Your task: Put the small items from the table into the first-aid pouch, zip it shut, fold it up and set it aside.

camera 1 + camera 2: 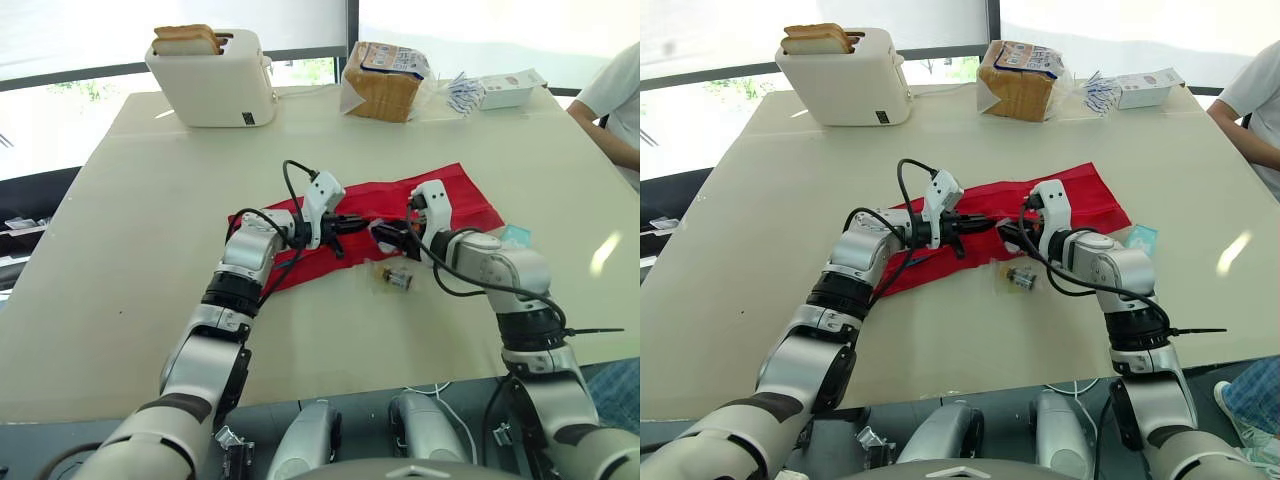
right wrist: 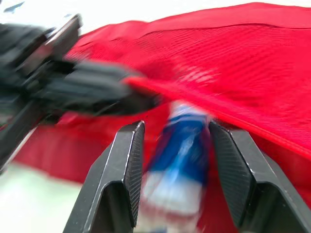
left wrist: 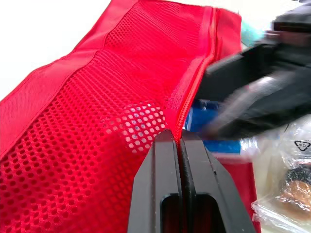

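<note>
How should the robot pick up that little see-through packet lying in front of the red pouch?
Probably from straight above, pinching the lumpy middle of the clear packet. It lies flat on the table, so its thin plastic edges give a claw little to catch, while the dark thing inside makes a lump. The right claw is nearest.

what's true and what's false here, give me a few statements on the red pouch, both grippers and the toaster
1. The cream toaster has bread slices in its slots. True.
2. The left gripper hangs open above the red mesh pouch. False: it is shut on the pouch's zip edge.
3. The right gripper is open around a blue-and-white packet. True.
4. The clear plastic packet lies inside the pouch. False: it lies on the beige table, by the pouch's near edge.
</note>
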